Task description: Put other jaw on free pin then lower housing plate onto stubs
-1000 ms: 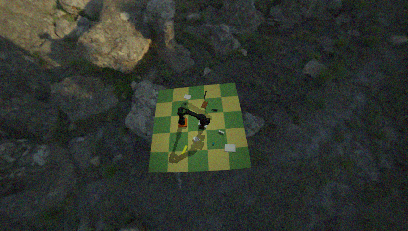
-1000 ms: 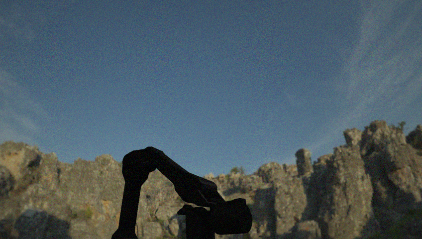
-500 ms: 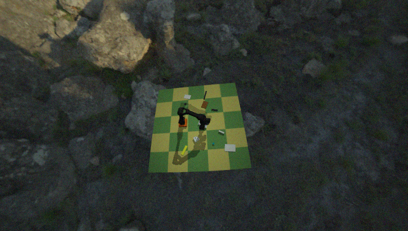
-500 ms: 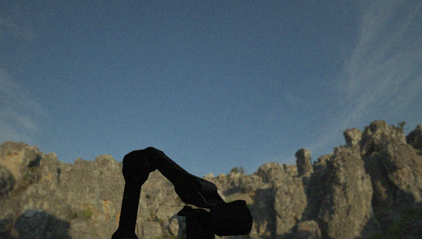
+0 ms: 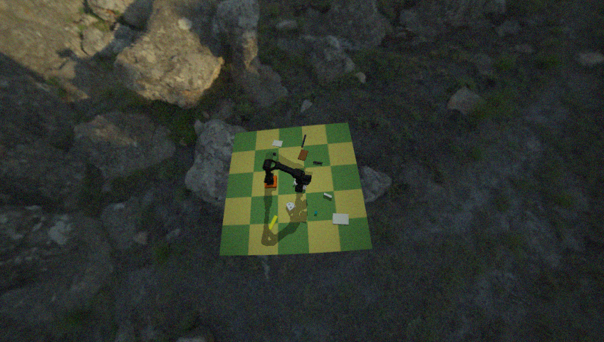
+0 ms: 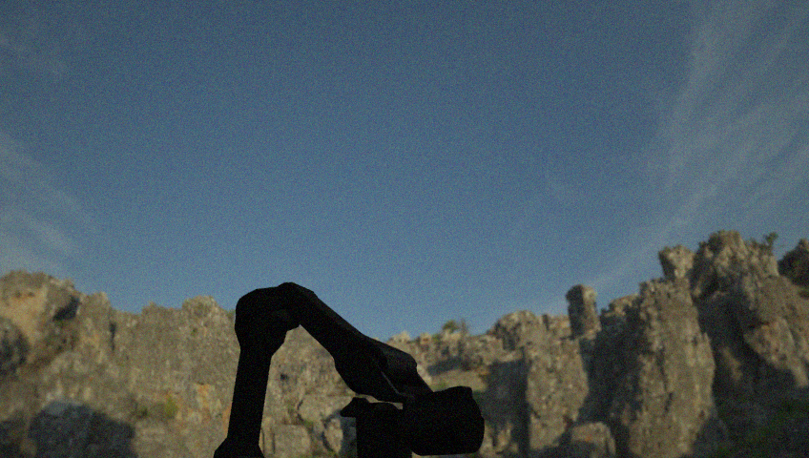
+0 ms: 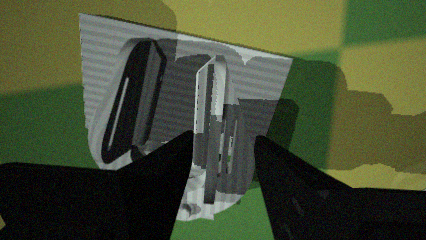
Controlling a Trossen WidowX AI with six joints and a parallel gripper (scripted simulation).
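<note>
My gripper (image 7: 224,140) (image 5: 299,190) points down over a pale ribbed base plate (image 7: 95,65). It is shut on a long pale grey piece, seemingly the free jaw (image 7: 202,100), which stands nearly edge-on between the fingers. A dark elongated jaw (image 7: 131,102) lies over the left side of the base. Pale round parts (image 7: 189,207) show low on the base; the pins and gear teeth are mostly hidden by the left finger and held jaw. Whether the held jaw touches the base I cannot tell. A small white piece with dark holes (image 5: 290,206), perhaps the housing plate, lies apart.
A yellow bar (image 5: 273,221), teal bit (image 5: 315,213), white block (image 5: 327,195) and white slab (image 5: 340,219) lie around the arm. Beyond lie a brown block (image 5: 302,154), a black rod (image 5: 303,141), a dark piece (image 5: 317,162) and a white tile (image 5: 277,143).
</note>
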